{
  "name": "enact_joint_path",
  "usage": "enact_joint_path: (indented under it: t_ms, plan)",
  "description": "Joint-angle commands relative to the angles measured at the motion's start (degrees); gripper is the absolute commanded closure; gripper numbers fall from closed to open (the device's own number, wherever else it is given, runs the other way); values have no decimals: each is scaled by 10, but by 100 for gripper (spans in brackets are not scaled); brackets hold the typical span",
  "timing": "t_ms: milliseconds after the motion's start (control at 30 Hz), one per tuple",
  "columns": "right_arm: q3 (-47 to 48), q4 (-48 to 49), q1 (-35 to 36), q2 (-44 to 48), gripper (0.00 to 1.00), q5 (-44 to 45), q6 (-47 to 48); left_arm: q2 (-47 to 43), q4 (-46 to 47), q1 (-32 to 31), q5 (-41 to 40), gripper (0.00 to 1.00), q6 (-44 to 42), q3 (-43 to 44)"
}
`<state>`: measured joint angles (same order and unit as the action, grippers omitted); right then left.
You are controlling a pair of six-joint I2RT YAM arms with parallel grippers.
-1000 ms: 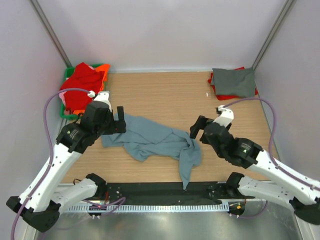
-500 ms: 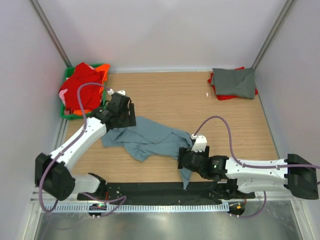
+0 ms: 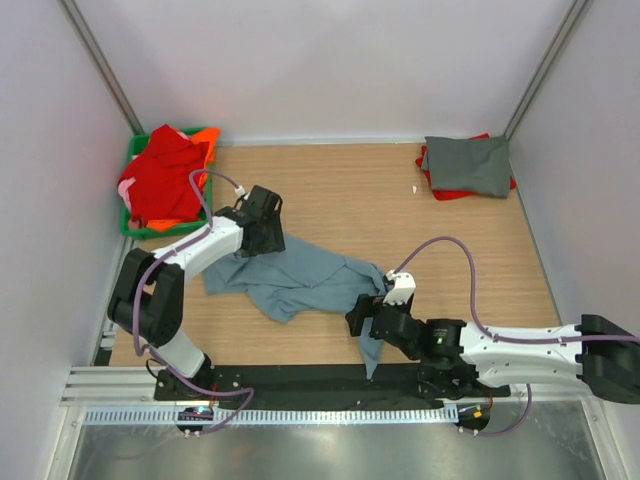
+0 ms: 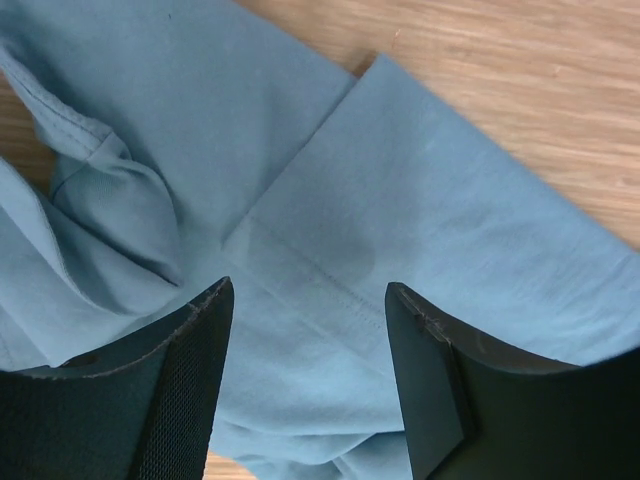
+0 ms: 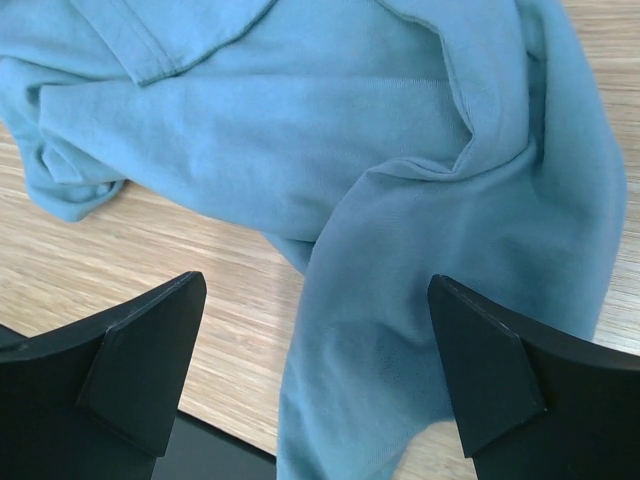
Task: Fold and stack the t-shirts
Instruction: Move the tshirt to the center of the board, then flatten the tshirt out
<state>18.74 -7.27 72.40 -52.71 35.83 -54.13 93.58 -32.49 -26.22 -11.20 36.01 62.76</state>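
Shirt point(image 3: 300, 278) is lying left-to-right; left gripper point(image 4: 305, 300), half-open, and right gripper point(image 5: 315, 287), wide open, are hovering empty over its matching ends

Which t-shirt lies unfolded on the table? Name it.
The blue-grey t-shirt, crumpled mid-table. The dark grey t-shirt lies folded at the far right; the red and orange t-shirts sit heaped in the green crate.

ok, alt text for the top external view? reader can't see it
A crumpled blue-grey t-shirt lies on the wooden table, with the left gripper over its far-left edge and the right gripper over its near-right tail. A green crate far left holds red and orange shirts; far right, a folded grey shirt tops a red one.
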Motion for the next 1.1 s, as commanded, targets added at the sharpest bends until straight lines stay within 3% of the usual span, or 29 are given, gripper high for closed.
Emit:
enact_joint_path:
  t_ms: [0, 500, 633, 900, 1067]
  plan:
    - [14, 40, 4, -26, 0, 11, 9, -12, 44, 5, -24, 36, 16, -7]
    - [16, 48, 4, -36, 0, 10, 10, 8, 131, 66, 34, 47, 20, -58]
    - [23, 45, 4, -51, 0, 11, 10, 12, 149, 66, 66, 54, 25, -69]
    - [38, 39, 4, -76, 0, 12, 10, 8, 162, 66, 72, 55, 29, -89]
    - [37, 40, 4, -73, 0, 13, 9, -11, 163, 66, 71, 70, 31, -100]
